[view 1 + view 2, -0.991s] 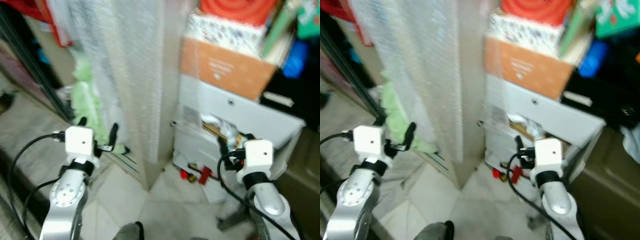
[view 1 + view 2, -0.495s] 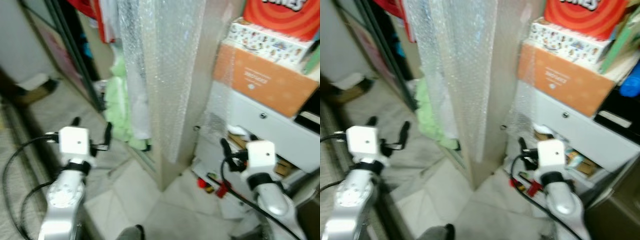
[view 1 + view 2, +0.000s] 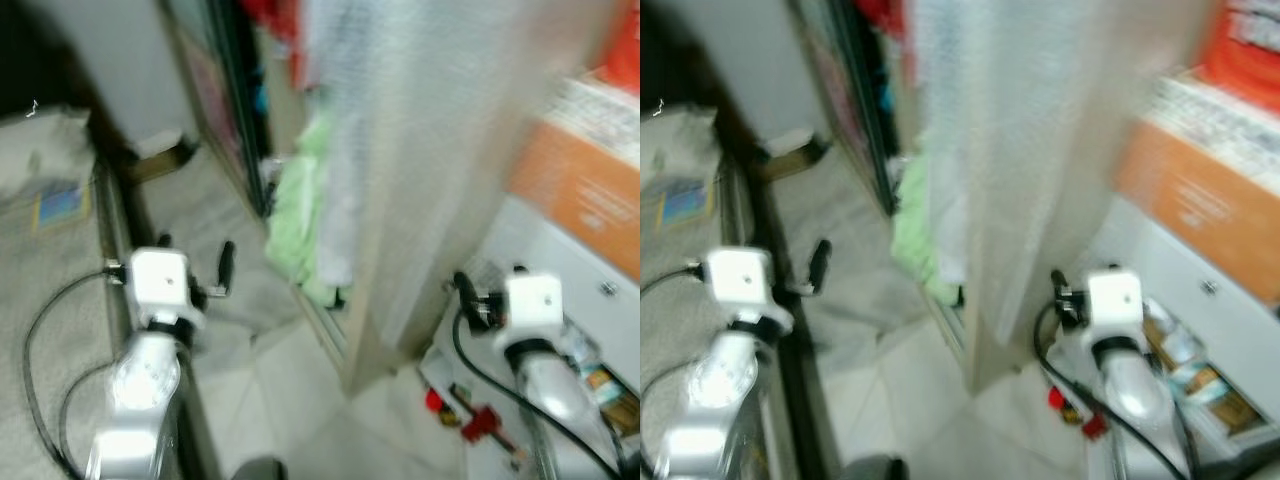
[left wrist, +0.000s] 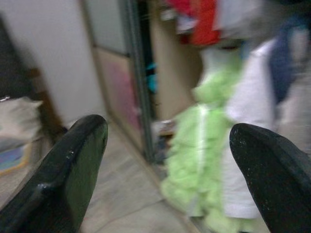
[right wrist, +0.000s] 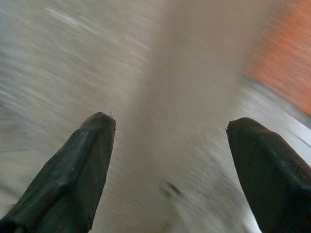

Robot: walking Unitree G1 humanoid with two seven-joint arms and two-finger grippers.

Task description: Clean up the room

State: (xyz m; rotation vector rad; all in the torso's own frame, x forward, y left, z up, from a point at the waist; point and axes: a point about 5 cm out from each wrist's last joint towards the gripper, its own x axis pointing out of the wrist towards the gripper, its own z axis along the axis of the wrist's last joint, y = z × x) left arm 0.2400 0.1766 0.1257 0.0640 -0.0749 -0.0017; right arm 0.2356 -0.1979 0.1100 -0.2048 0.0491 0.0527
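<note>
The pictures were blurred, so we judged that we were turning or walking and not yet picking anything. The biggest thing before us was a tall sheet of bubble wrap (image 3: pixel 420 150) hanging over a post, in the middle of the view. To its right stood an orange box (image 3: pixel 585 205) on a grey cabinet (image 3: pixel 560 270). To its left was a dark sliding-door frame (image 3: pixel 235 110) of a closet, and at its foot hung a pale green cloth (image 3: pixel 305 220) that reached down near the floor (image 3: pixel 290 390).

Our left claw (image 3: pixel 195 270) was held up over the floor, empty, with its fingers (image 4: pixel 68 174) wide apart. In the left wrist view the green cloth lay straight ahead of it, between the fingers but well apart from them. Our right claw (image 5: pixel 170 174) was also empty and wide open, facing the post.

Small red things (image 3: pixel 470 420) lay on the floor just below the right arm, at the foot of the cabinet. We think that the right claw was nearer to them and must go down, while the left was nearer to the cloth.
</note>
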